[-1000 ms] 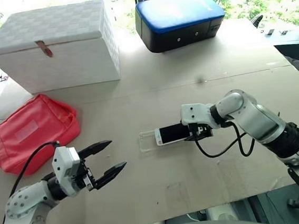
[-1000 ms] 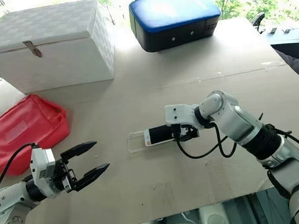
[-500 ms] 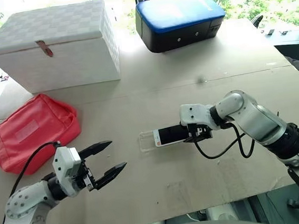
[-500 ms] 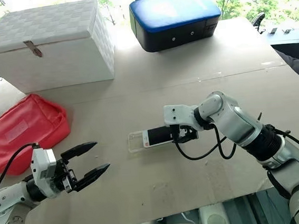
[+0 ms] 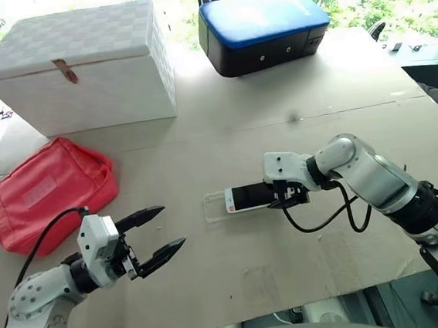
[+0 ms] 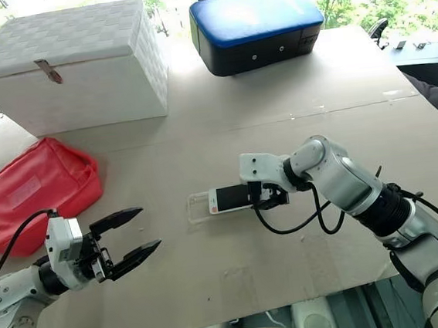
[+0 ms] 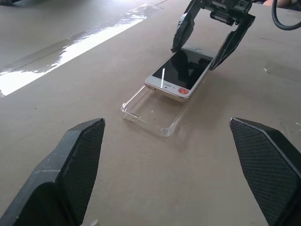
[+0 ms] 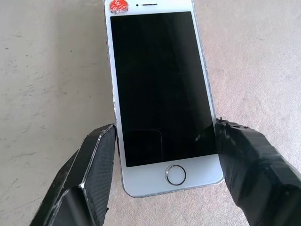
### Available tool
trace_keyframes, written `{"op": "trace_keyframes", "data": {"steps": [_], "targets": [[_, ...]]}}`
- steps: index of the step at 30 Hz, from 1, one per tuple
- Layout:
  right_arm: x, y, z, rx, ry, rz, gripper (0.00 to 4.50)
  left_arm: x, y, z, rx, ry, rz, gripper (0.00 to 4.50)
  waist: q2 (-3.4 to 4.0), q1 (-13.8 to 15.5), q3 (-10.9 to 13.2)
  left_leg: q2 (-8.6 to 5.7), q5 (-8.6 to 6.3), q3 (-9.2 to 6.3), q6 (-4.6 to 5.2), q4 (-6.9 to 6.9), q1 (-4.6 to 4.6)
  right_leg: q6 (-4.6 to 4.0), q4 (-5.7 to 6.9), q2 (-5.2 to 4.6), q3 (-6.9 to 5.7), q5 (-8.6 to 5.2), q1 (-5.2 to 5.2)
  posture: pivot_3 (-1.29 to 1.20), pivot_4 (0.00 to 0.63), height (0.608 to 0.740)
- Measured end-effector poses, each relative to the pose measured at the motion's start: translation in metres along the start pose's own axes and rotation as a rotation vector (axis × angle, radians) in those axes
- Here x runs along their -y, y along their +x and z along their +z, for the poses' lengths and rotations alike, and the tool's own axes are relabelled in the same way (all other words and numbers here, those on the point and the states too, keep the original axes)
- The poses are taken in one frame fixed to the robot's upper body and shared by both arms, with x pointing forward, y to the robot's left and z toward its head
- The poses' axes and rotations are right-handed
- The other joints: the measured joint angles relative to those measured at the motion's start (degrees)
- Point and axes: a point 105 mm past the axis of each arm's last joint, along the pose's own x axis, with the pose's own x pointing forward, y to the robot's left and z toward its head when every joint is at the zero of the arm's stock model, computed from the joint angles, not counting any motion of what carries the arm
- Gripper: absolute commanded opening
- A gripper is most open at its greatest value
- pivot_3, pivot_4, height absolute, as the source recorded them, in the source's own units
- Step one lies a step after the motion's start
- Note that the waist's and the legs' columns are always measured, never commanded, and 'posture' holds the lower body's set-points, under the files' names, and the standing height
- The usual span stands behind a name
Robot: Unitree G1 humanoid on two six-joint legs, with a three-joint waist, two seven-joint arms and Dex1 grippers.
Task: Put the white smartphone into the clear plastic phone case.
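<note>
Right gripper (image 6: 269, 198): closed on the two long edges of the white smartphone with black screen (image 6: 232, 198), near the end with the round home button.
Phone position: screen up on the tan cardboard-covered table (image 5: 224, 132), its far end with a red dot lying over one end of the clear plastic phone case (image 5: 215, 206); the held end a little raised, not fully seated.
Left gripper (image 5: 152, 236): wide apart, nothing between the black fingers (image 7: 75, 165), near the front edge of the table and well apart from phone and case.
Head views: give the whole table, with a white woven lidded box (image 5: 85, 64), a black case with blue top (image 5: 262, 29) and a flat red fabric pouch (image 5: 50, 188) at the far and left side.
Left wrist view: shows the low rim of the case (image 7: 153, 110) and the phone (image 7: 181, 70) resting partly inside it, with the right arm's fingers at its sides.
Right wrist view: shows the finger pads (image 8: 99, 160) pressed at the phone edges (image 8: 160, 89); the case is not to make out there.
Hard to see: in the head views the case is almost invisible, only a faint outline.
</note>
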Motion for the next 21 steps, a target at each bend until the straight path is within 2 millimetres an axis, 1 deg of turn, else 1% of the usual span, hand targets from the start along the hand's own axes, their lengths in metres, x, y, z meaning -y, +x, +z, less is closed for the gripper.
{"op": "trace_keyframes", "data": {"steps": [2, 4, 11, 13, 14, 15, 16, 17, 18, 19, 21], "targets": [[0.000, 0.000, 0.000, 0.001, 0.001, 0.003, 3.77, 0.000, 0.000, 0.000, -0.001, -0.001, 0.000, 4.35, 0.00, 0.00, 0.00, 0.00, 0.00, 0.00, 0.00, 0.00, 0.00, 0.00, 0.00, 0.00, 0.00, 0.00, 0.00, 0.00, 0.150, 0.740], [-0.001, 0.000, 0.001, 0.005, 0.003, 0.006, 4.47, 0.000, 0.000, 0.000, -0.001, -0.002, 0.001, 4.35, 0.00, 0.00, 0.00, 0.00, 0.00, 0.00, 0.00, 0.00, 0.00, 0.00, 0.00, 0.00, 0.00, 0.00, 0.00, 0.00, 0.150, 0.740], [0.003, -0.003, 0.002, 0.015, 0.011, -0.022, 4.47, 0.002, -0.001, -0.003, -0.004, -0.012, 0.003, 4.35, 0.00, 0.00, 0.00, 0.00, 0.00, 0.00, 0.00, 0.00, 0.00, 0.00, 0.00, 0.00, 0.00, 0.00, 0.00, 0.00, 0.150, 0.740], [0.001, -0.010, 0.007, 0.047, 0.020, -0.022, 4.47, 0.002, -0.002, -0.003, -0.007, -0.016, 0.004, 4.35, 0.00, 0.05, 0.00, 0.00, 0.00, -0.01, 0.00, 0.00, 0.00, 0.01, 0.00, 0.00, 0.00, 0.00, 0.00, 0.00, 0.150, 0.740], [-0.001, -0.016, 0.011, 0.084, 0.046, -0.006, 3.94, 0.002, -0.002, -0.004, -0.007, -0.017, 0.004, 4.35, 0.00, 0.07, 0.00, 0.00, 0.00, -0.01, 0.00, 0.00, 0.00, 0.02, 0.00, -0.01, 0.00, 0.01, 0.00, 0.00, 0.150, 0.740], [-0.003, -0.020, 0.016, 0.118, 0.070, 0.006, 3.61, 0.002, -0.002, -0.004, -0.007, -0.017, 0.004, 4.35, 0.00, 0.07, 0.00, 0.00, 0.00, -0.01, 0.00, 0.00, 0.00, 0.02, 0.00, -0.01, 0.00, 0.01, 0.01, 0.00, 0.150, 0.740], [-0.004, -0.025, 0.021, 0.156, 0.091, 0.015, 3.14, 0.003, -0.002, -0.004, -0.007, -0.017, 0.004, 4.35, -0.01, 0.06, 0.00, 0.01, 0.00, -0.02, 0.00, 0.00, 0.00, 0.02, 0.00, -0.01, 0.00, 0.01, 0.01, 0.00, 0.150, 0.740], [-0.005, -0.028, 0.028, 0.200, 0.109, 0.027, 2.60, 0.003, -0.002, -0.004, -0.007, -0.017, 0.004, 4.35, -0.02, 0.04, -0.01, 0.01, 0.00, -0.02, 0.00, 0.00, 0.01, 0.01, 0.00, 0.00, 0.00, 0.01, 0.02, 0.00, 0.150, 0.740], [-0.006, -0.029, 0.034, 0.236, 0.121, 0.037, 2.18, 0.002, -0.002, -0.003, -0.006, -0.017, 0.003, 4.35, -0.03, -0.07, -0.02, 0.03, 0.00, -0.02, 0.00, 0.00, 0.03, 0.00, 0.00, 0.01, 0.00, 0.00, 0.03, 0.00, 0.150, 0.740], [-0.006, -0.026, 0.041, 0.283, 0.138, 0.048, 1.64, 0.002, -0.002, -0.003, -0.005, -0.016, 0.003, 4.35, -0.04, -0.21, -0.03, 0.06, 0.00, -0.01, 0.00, 0.00, 0.06, 0.00, 0.01, 0.05, 0.01, 0.00, 0.03, 0.00, 0.150, 0.740], [-0.007, -0.017, 0.050, 0.330, 0.157, 0.061, 0.59, 0.002, -0.001, -0.002, -0.002, -0.013, 0.002, 4.35, -0.04, -0.19, -0.03, 0.06, 0.00, -0.04, 0.00, 0.00, 0.08, -0.02, 0.04, 0.08, 0.00, -0.01, 0.03, 0.00, 0.150, 0.740]]}}
